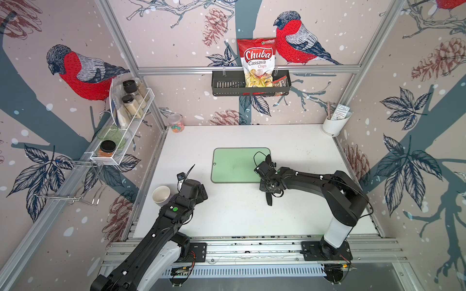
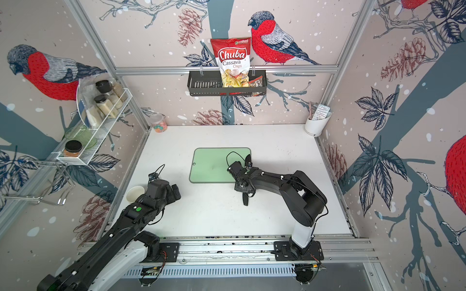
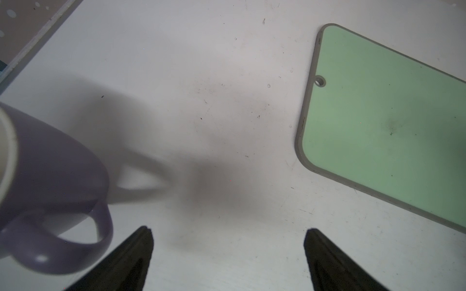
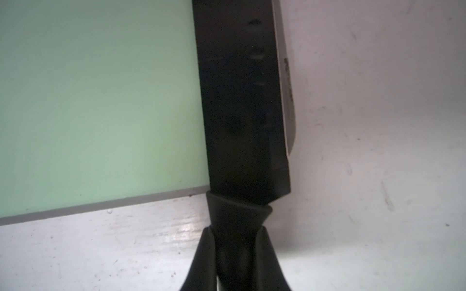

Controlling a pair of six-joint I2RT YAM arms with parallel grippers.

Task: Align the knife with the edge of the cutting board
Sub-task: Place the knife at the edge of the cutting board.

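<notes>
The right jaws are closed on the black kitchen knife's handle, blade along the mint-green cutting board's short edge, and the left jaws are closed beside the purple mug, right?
One slip: the left jaws are open, not closed; the left wrist view shows them wide apart beside the purple mug. The right jaws do grip the black kitchen knife along the mint-green cutting board.
</notes>
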